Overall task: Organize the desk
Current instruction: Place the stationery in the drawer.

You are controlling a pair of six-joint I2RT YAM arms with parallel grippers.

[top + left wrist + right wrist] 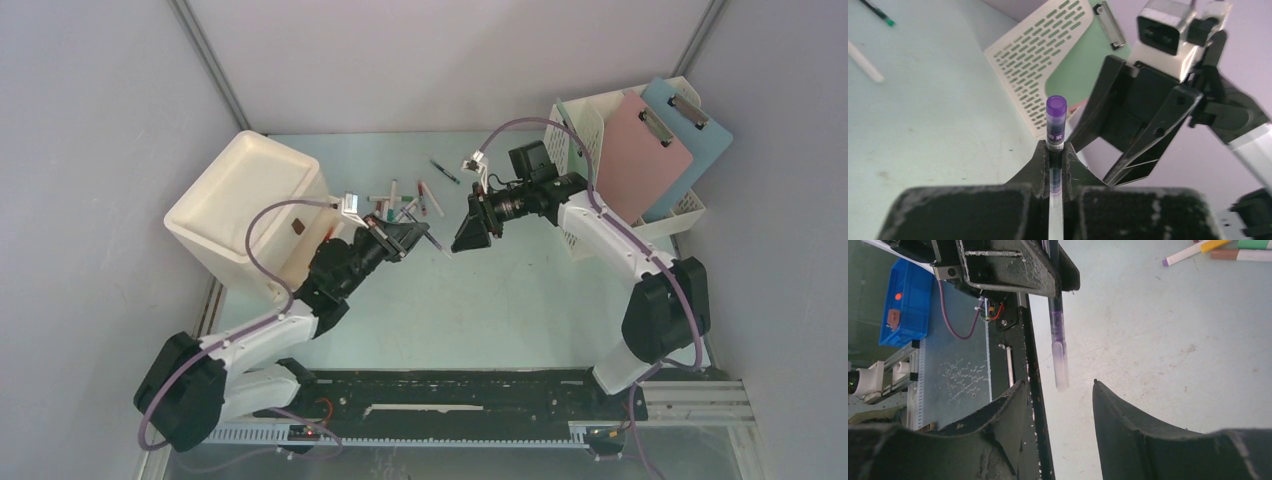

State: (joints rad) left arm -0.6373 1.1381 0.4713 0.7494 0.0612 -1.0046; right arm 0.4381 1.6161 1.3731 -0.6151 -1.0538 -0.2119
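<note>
We judge the tidying well short of done: loose pens (412, 205), nine or so though we cannot count them surely, lie far back on the surface (480, 310) beneath both arms, between one bin (235, 200) and one rack (585, 130) holding three clipboards (645, 150). The left gripper (1057, 150) has its jaws clenched on one purple pen (1056, 117); the right gripper (1058, 385) has its jaws released, empty

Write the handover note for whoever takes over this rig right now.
Left gripper: shut on a purple-capped pen, held above the desk.
Right gripper: open, facing the pen's free end, not touching.
Done: three clipboards stand in the file rack.
To do: loose pens lie at the desk's back centre; the held pen needs stowing, probably in the white bin.
</note>
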